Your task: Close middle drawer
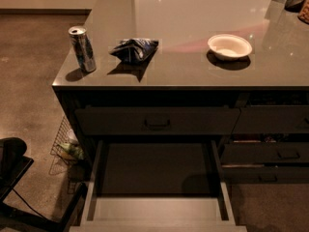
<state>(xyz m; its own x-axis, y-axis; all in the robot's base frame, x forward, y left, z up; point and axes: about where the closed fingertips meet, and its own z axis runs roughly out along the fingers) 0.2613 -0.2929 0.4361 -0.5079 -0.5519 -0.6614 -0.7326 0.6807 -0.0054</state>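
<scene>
The middle drawer (157, 178) stands pulled far out beneath the counter (193, 66); the gripper is out of view.

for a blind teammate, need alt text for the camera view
The middle drawer is pulled wide open below a shut top drawer. On the counter stand a can, a crumpled bag and a white bowl; the gripper is out of view.

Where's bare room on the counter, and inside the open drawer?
Bare: the countertop behind the can, chip bag and bowl, and between bag and bowl. The middle drawer lies open, nothing in it. Crowded only at front left. Gripper out of view.
</scene>
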